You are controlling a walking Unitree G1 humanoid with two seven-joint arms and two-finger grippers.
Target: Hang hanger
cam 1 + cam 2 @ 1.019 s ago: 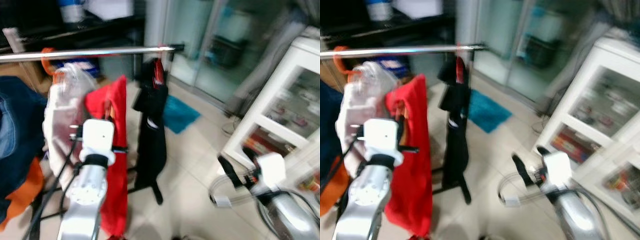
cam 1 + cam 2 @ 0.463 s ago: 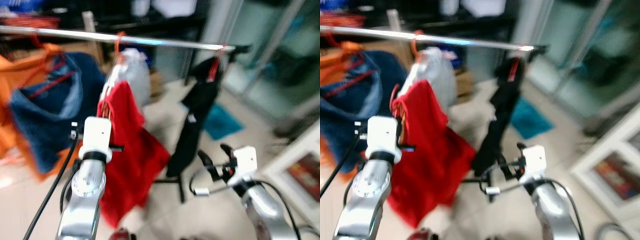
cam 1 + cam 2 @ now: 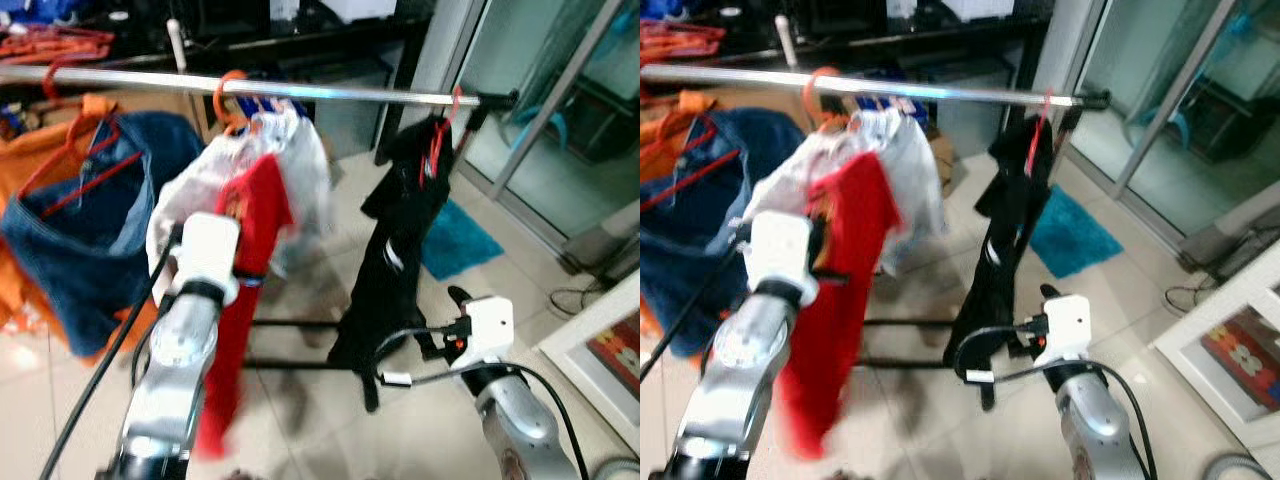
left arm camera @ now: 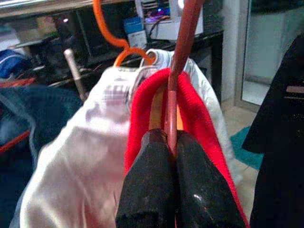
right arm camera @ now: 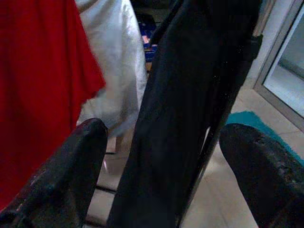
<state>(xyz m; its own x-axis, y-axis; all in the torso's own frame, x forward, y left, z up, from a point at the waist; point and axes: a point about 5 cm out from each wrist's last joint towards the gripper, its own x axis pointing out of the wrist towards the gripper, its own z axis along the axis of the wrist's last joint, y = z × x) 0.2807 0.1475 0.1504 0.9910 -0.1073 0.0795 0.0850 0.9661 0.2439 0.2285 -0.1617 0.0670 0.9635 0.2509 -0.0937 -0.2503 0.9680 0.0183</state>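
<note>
Up front, red hanger (image 4: 179, 61) carrying a red garment (image 3: 245, 290), neck pinched in the left pincer (image 4: 172, 142), both black fingers (image 4: 147, 185) pressed together on the hanger's stem just under where the red collar folds over. Hanger held raised below the silver rail (image 3: 300, 92); whether its hook is on the rail cannot be told. Red garment hangs down in front of the left silver arm (image 3: 175, 370), blurred. Just behind it a white garment (image 3: 300, 170) on an orange hanger (image 4: 114, 33) hooked over the rail. Further to the robot's left a blue denim piece (image 3: 90, 230) on a red hanger, with orange fabric (image 3: 35, 150) behind it. Toward the rail's right end a black garment (image 3: 395, 260) hangs on a thin red hanger (image 3: 438, 140), near the rack's upright. Right pincer (image 5: 161, 156) low, fingers spread wide apart, holding nothing, facing the black garment. Teal mat (image 3: 455, 235) on the tiled floor (image 3: 420, 420) beyond the rack, glass door (image 3: 560, 100) to the right.
</note>
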